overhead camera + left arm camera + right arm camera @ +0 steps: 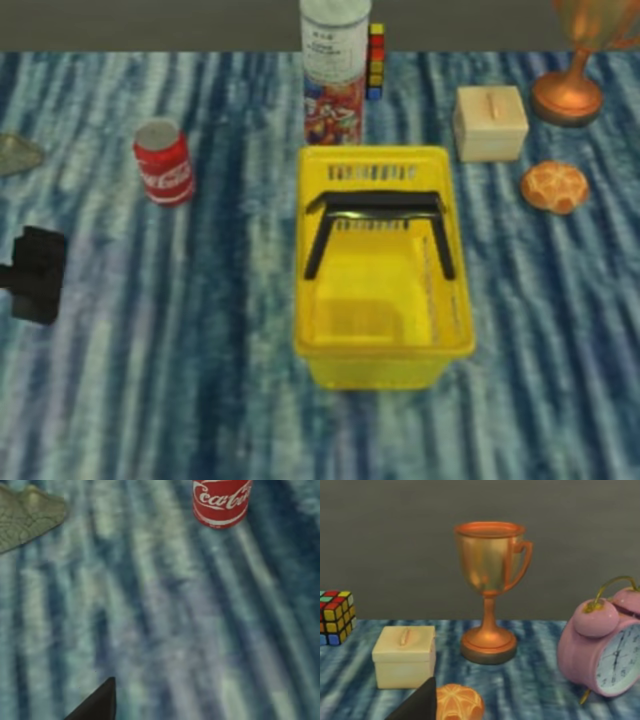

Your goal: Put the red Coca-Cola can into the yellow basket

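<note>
The red Coca-Cola can stands upright, long axis vertical, on the left part of the counter, well apart from the yellow basket at centre. The left hand sits at the counter's left edge, nearer the viewer than the can, with bare counter between; whether it is wide or narrow cannot be told. The right arm does not show in the top view, so the left is judged nearer. The basket appears to hold nothing, handles folded across its far half.

The can was red with white script and a grey top — the basket yellow, black-handled — the cloth blue-streaked.
</note>
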`<state>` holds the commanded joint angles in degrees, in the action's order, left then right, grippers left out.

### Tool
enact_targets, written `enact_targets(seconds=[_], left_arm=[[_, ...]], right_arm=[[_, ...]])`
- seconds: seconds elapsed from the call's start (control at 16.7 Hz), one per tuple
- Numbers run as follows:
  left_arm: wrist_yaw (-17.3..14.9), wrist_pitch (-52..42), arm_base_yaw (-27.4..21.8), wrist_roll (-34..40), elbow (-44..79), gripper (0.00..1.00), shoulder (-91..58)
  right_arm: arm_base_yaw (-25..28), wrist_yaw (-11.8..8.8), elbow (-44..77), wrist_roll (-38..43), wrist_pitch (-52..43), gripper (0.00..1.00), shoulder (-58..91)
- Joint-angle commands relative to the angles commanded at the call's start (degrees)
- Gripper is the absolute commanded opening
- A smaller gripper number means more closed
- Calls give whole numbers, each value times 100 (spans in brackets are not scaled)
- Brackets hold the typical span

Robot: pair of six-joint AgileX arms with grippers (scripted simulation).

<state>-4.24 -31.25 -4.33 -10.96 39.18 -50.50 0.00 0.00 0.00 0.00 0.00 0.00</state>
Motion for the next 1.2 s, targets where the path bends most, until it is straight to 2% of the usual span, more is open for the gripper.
enact_targets(seconds=[0.66,0.9,1.2], left_arm=[[-137,-3677,-389,-1513,5490,100,-6445],[-101,-4463,-472,-2013,7573,100,-8161],[-14,-4897,-519,-2479,9672,100,-9467]], right_arm=[[0,0,0,0,0,100,0],[0,0,0,0,0,100,0],[0,0,0,0,0,100,0]])
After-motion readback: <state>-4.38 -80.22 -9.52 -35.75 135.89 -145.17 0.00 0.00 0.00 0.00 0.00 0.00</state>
